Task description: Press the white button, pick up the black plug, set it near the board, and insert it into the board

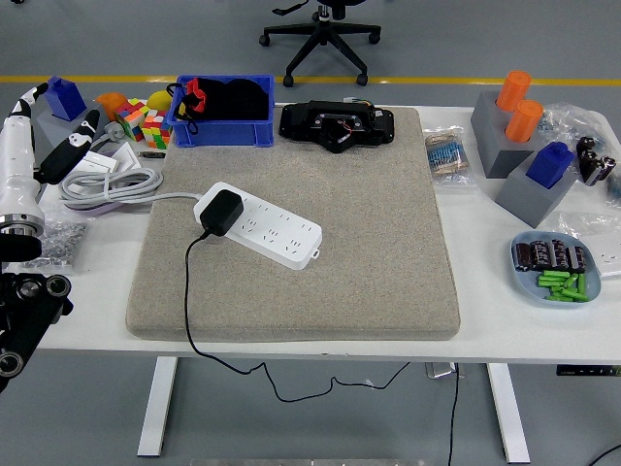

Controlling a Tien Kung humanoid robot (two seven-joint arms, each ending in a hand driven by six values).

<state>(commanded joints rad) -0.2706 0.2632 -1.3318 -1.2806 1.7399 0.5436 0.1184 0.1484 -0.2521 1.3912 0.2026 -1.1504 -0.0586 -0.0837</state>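
Note:
A white power strip [275, 232] lies slanted on the grey felt mat [369, 194]. The black plug [221, 211] sits on the strip's left end, and its black cable [187, 291] runs down over the table's front edge. The strip's white button cannot be made out. My left hand [47, 136], white with dark fingertips, is at the far left edge of the table, well left of the strip. Its fingers are stretched out and hold nothing. My right arm is out of view.
A coiled white cable [107, 184] lies beside my left hand. A blue bin [221, 126], colour cubes [144, 121] and a black device [337, 124] stand at the back. Grey blocks with orange and blue pieces [524, 146] and a dish of small parts [555, 267] are at the right.

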